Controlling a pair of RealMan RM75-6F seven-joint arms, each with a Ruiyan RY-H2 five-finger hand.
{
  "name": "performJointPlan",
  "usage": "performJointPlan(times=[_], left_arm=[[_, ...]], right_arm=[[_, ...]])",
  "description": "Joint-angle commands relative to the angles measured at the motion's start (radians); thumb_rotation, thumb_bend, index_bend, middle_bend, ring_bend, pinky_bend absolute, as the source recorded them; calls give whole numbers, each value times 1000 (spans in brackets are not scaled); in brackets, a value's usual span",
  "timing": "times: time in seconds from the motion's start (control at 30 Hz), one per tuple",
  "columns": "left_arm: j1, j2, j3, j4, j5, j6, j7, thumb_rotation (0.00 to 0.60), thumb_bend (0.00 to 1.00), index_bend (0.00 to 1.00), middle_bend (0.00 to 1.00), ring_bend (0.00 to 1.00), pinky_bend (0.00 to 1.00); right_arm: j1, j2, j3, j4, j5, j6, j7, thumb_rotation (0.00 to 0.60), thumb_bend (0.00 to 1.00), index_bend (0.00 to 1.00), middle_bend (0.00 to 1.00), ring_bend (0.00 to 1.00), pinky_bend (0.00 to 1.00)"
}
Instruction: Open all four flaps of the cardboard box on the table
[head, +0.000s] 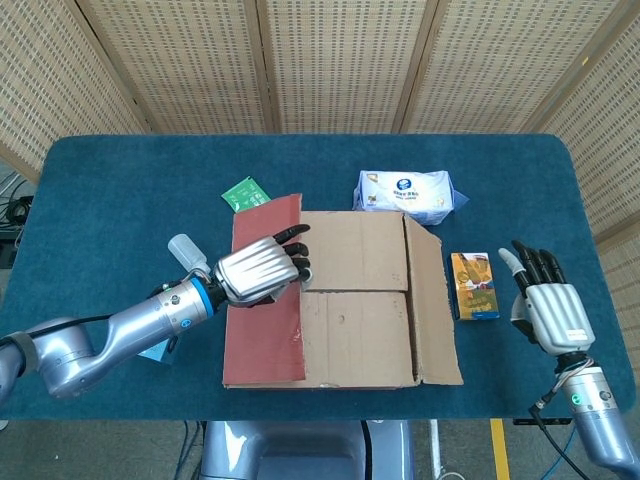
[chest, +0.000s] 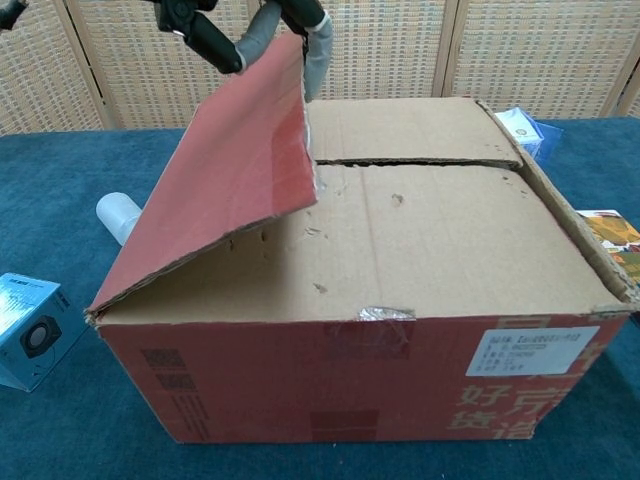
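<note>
The cardboard box (head: 360, 320) stands mid-table. Its red left flap (head: 262, 320) is lifted at a slant, hinged along the left wall. My left hand (head: 258, 268) grips the flap's free edge near the far corner, fingers hooked around it. In the chest view the raised flap (chest: 225, 170) slopes up to the left hand (chest: 250, 25) at the frame's top. Two inner brown flaps (chest: 420, 190) lie flat and closed, a seam between them. The right flap (head: 434, 305) tilts slightly outward. My right hand (head: 548, 312) hovers open, right of the box, holding nothing.
A white squeeze bottle (head: 186, 250) lies left of the box, a green packet (head: 245, 193) behind it. A tissue pack (head: 405, 192) sits behind the box, a yellow carton (head: 474, 285) to its right. A small blue box (chest: 30, 328) lies at front left.
</note>
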Motion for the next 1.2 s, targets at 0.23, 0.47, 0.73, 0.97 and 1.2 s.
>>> performJointPlan(times=[0.23,0.47,0.73,0.97,1.2], left_arm=[[69,103,1,-33,88,91,-108,600,1000,450,427,234,0],[116,168,11,-28,150,151,-185,600,1000,450,429,236,0],[186,251,48,-11,227,219,-257,600,1000,450,435,246,0],[256,307,81,12,277,294,-315,600,1000,450,435,246,0],[309,345,104,32,312,349,-357,600,1000,450,436,246,0]], right_arm=[[3,-4,2,-5,4,-3,-17,600,956,0,0,0,0],[6,0,6,-19,6,-3,-33,600,956,0,0,0,0],[11,-2,6,-34,11,-10,-56,600,954,0,0,0,0],[14,-2,3,-49,8,-12,-75,600,956,0,0,0,0],[17,0,2,-61,4,-14,-87,600,956,0,0,0,0]])
